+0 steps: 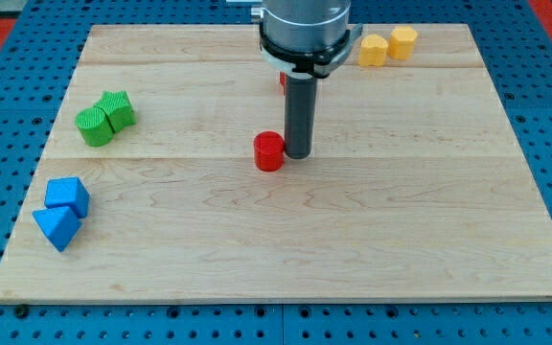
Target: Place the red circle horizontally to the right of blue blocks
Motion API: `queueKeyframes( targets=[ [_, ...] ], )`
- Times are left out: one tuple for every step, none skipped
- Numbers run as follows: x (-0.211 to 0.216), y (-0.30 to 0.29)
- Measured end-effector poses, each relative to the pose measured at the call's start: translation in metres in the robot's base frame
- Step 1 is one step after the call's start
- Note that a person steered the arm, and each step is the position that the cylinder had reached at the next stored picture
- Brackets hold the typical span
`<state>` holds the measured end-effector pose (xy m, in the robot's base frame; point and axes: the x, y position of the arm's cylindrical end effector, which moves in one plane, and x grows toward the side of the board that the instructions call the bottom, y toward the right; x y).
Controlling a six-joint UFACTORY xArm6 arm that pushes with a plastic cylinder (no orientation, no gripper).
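The red circle (268, 151) lies near the middle of the wooden board (353, 240). My tip (297, 154) stands on the board just right of the red circle, touching or nearly touching its right side. Two blue blocks sit at the view's lower left: a blue cube (68, 195) and a blue triangle (56, 227) just below it, touching. The red circle is far to the right of them and higher in the view.
Two green blocks (104, 117) sit together at the view's left. Two yellow blocks (387, 45) sit at the view's top right. A small red piece (283, 81) shows partly behind the rod. Blue pegboard surrounds the board.
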<state>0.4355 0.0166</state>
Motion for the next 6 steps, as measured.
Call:
queueKeyframes(
  targets=[
    [-0.004,-0.003],
    [-0.005,-0.009],
    [-0.011,-0.018],
    [-0.012,-0.045],
    [0.005,-0.051],
    [-0.026,-0.054]
  ],
)
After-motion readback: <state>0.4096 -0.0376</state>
